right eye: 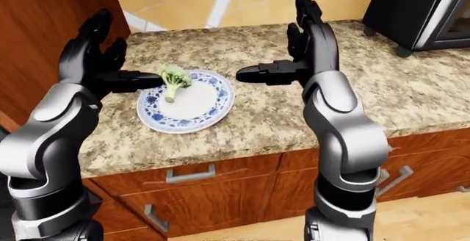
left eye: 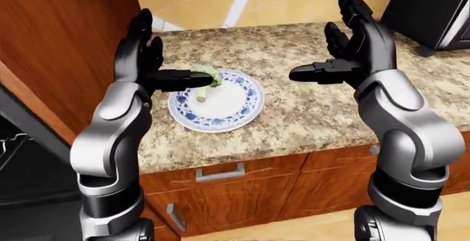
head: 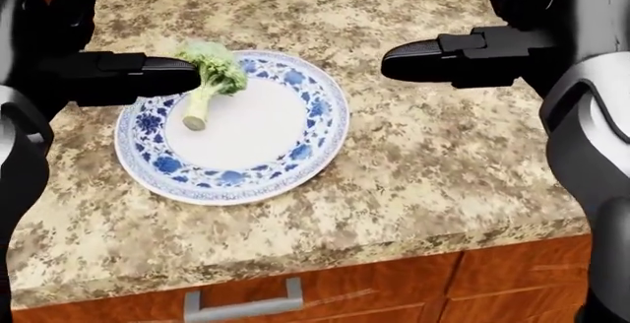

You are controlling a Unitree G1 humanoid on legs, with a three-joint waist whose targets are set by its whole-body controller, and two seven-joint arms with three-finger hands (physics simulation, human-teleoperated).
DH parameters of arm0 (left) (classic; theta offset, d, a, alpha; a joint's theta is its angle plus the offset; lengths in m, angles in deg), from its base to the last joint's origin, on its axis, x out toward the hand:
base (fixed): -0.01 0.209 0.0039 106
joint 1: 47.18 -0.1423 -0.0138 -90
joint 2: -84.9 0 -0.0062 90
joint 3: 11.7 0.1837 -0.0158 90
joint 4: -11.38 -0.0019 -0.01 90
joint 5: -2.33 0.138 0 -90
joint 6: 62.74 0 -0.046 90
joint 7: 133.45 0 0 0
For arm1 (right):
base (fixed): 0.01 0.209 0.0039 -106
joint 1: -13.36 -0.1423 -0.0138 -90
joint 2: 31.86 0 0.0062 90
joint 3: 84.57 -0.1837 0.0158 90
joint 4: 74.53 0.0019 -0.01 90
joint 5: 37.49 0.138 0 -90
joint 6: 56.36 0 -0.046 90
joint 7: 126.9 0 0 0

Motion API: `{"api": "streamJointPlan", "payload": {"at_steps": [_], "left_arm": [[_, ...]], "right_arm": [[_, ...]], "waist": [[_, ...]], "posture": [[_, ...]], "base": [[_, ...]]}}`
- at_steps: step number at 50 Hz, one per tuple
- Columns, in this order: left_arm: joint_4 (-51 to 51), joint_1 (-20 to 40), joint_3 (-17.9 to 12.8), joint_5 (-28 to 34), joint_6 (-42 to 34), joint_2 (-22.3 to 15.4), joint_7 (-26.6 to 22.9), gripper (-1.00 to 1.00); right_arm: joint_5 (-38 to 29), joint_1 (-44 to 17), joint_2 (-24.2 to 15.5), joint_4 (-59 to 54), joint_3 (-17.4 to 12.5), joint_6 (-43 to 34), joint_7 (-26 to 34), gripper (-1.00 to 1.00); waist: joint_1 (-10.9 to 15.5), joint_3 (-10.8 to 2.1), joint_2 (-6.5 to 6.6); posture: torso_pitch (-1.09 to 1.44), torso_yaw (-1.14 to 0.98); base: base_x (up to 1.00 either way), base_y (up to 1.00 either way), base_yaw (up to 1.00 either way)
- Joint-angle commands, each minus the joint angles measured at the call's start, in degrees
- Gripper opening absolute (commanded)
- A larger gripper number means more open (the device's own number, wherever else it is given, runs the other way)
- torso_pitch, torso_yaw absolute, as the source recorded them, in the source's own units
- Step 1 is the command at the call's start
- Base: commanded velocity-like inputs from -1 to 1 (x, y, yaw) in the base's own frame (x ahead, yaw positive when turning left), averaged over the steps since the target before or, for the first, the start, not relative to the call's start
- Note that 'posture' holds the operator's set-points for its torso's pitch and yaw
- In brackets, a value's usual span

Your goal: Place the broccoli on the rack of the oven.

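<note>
Green broccoli (head: 210,75) lies on the plate (head: 295,162), stem toward the head view's bottom left. My left hand (right eye: 95,67) and right hand (right eye: 297,53) are both open, holding nothing. Judgement: lower the left hand, close round the stem rather than the floret; keep the plate from sliding.

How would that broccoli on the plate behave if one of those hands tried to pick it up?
The broccoli looks small and probably light. It lies on its side on the smooth plate, so a push may slide or roll it. Its stalk seems the firmer place to grip; the bushy head might give. Both the left hand and right hand are open.
</note>
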Motion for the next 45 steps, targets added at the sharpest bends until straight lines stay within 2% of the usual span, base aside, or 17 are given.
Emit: {"api": "streamJointPlan", "payload": {"at_steps": [1,2,3,4,6,10,20,21,23,25,26,28,32,33,45], "left_arm": [[1.24,1.28,-0.78,0.50,2.03,-0.63,0.27,1.00],[1.22,1.24,-0.69,0.56,2.01,-0.57,0.32,1.00],[1.38,1.36,-0.71,0.50,1.79,-0.57,0.35,1.00],[1.45,1.49,-0.74,0.48,1.60,-0.58,0.42,1.00],[1.35,1.37,-0.69,0.56,1.83,-0.55,0.36,1.00],[1.44,1.37,-0.68,0.53,1.78,-0.51,0.36,1.00],[1.14,1.23,-0.67,0.65,2.26,-0.55,0.09,1.00],[1.25,1.18,-0.68,0.66,2.14,-0.53,0.15,1.00],[1.45,1.11,-0.63,0.63,2.04,-0.39,0.21,1.00],[1.70,1.12,-0.63,0.59,1.81,-0.38,0.28,1.00],[1.67,0.99,-0.59,0.64,1.99,-0.35,0.23,1.00],[1.65,1.07,-0.67,0.65,2.00,-0.41,0.21,1.00],[1.31,0.90,-0.95,0.28,3.04,-0.54,-0.47,1.00],[0.60,-0.02,-0.61,-0.36,4.88,-0.08,-1.88,1.00],[2.30,1.01,-1.63,-3.58,3.24,-1.13,-1.10,1.00]], "right_arm": [[-0.22,-1.58,-0.23,1.21,-0.08,1.63,0.41,1.00],[-0.35,-1.57,-0.23,1.01,-0.16,1.59,0.48,1.00],[-0.47,-1.58,-0.25,0.92,-0.15,1.63,0.56,1.00],[-0.55,-1.59,-0.27,0.93,-0.13,1.52,0.59,1.00],[-0.71,-1.64,-0.21,0.99,-0.06,1.30,0.65,1.00],[-0.98,-1.64,-0.12,1.04,-0.04,1.17,0.83,1.00],[-1.94,-1.83,-0.02,1.65,0.27,0.72,1.22,1.00],[-2.13,-1.84,-0.07,1.69,0.22,0.53,1.24,1.00],[-2.26,-1.64,0.00,1.54,0.01,0.76,1.40,1.00],[-2.35,-1.44,0.07,1.64,-0.04,1.13,1.54,1.00],[-2.32,-1.54,0.17,1.82,-0.05,1.00,1.46,1.00],[-2.42,-1.56,0.17,1.75,-0.05,0.95,1.45,1.00],[-3.21,-1.44,0.05,1.58,0.37,0.76,1.67,1.00],[-4.66,-2.25,-0.68,1.16,2.75,-0.19,2.58,1.00],[-12.04,-9.86,2.52,-7.51,5.98,0.71,11.45,1.00]], "waist": [[0.13,-1.27,0.20],[-0.08,-1.51,1.60],[-0.61,-1.85,2.00],[-0.31,-1.47,1.21],[-0.22,-2.43,0.98],[0.17,-2.63,0.34],[0.62,-2.69,0.20],[1.20,-3.65,0.45],[1.89,-2.99,0.26],[1.01,-2.49,-0.02],[0.59,-1.76,0.12],[0.89,-2.32,0.48],[0.76,-2.19,0.57],[0.70,-2.19,0.60],[-0.19,-2.19,1.42]], "posture": [[0.00,0.00],[0.00,0.00],[0.00,0.00],[0.00,0.00],[0.00,0.00],[0.00,0.00],[0.00,0.00],[0.00,0.00],[0.00,0.00],[0.00,0.00],[0.00,0.00],[0.00,0.00],[0.00,0.00],[0.00,0.00],[0.00,0.00]], "base": [[0.00,0.00,0.00],[0.00,0.00,0.00],[0.00,0.00,0.00],[0.00,0.00,0.00],[0.00,0.00,0.00],[0.00,0.00,0.00],[0.00,0.00,0.00],[0.00,0.00,0.39],[0.00,0.00,0.80],[0.00,0.00,0.77],[0.00,0.00,0.00],[0.00,0.00,0.00],[0.00,0.00,0.00],[0.00,0.00,0.00],[0.00,0.00,0.00]]}}
